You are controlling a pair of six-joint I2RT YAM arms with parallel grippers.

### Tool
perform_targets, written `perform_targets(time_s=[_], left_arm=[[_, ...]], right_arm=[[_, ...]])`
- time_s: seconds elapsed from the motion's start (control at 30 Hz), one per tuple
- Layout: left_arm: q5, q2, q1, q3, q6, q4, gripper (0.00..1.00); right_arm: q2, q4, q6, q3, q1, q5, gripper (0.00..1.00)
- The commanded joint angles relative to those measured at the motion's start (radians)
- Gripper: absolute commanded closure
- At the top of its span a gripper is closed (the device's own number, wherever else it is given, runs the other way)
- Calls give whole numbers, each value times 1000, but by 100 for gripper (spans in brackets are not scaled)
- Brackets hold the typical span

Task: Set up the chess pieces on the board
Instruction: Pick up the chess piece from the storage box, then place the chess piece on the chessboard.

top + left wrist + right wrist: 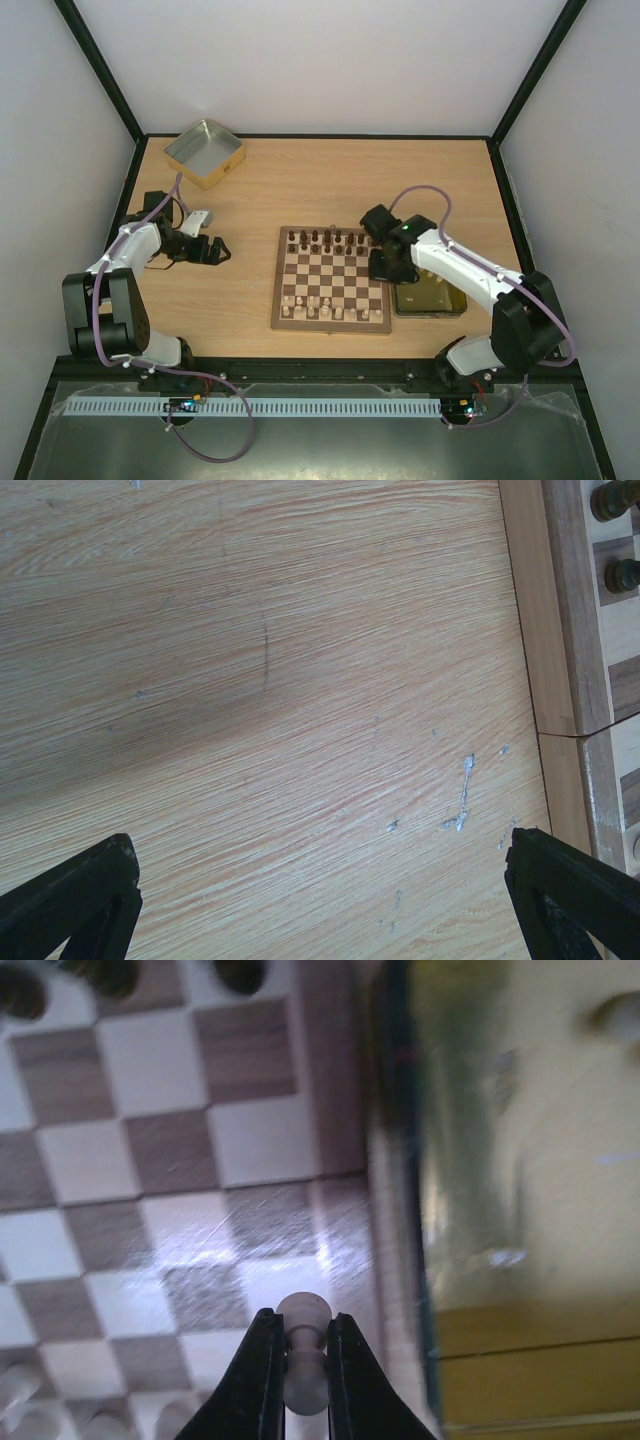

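The table (250, 200) has open room on the left, a wide strip of bare wood between the left gripper (213, 250) and the board (330, 327); more bare wood lies behind the board as far as the back wall; the right side is tighter, since a yellow tin (432, 300) sits just beside the board's right frame; a grey metal tin (205, 152) stands well apart in the far left corner, close to the side panel; the left arm is folded, elbow high, wrist turned toward the board, its black fingers (90, 900) spread wide over empty tabletop with the board's left frame (560, 630) at the view's edge; the right arm stretches from its base across the yellow tin, wrist bent down over the board's right side; the right gripper (302, 1317) is pinched narrow on a pale pawn (303, 1355), clasped at its neck below the round head, over the squares next to the right frame; whether the pawn's base touches the board cannot be told; dark chessmen (325, 240) line the far rows and pale chessmen (325, 305) the near rows; the board is glossy wood, cream and brown checks in a brown border; the table shows fine grain and a few white flecks (460, 800); the yellow tin's wall (450, 1160) looks glossy.
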Motion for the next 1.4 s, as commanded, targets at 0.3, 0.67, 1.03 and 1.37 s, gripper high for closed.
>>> perform_targets(time_s=[0.3,0.67,1.03,1.37], left_arm=[[2,-9,5,21,1,-14,1],[4,-14,6,21,0,-14,1],[6,-11,7,21,3,-17,1],[5,-15,7,21,2,-15,1]], right_arm=[[182,15,140,151,283,-38,97],[270,56,153,177,360,-82,96],[275,67,168,141,386,-79,96],[267,64,174,114,385,-70,95]])
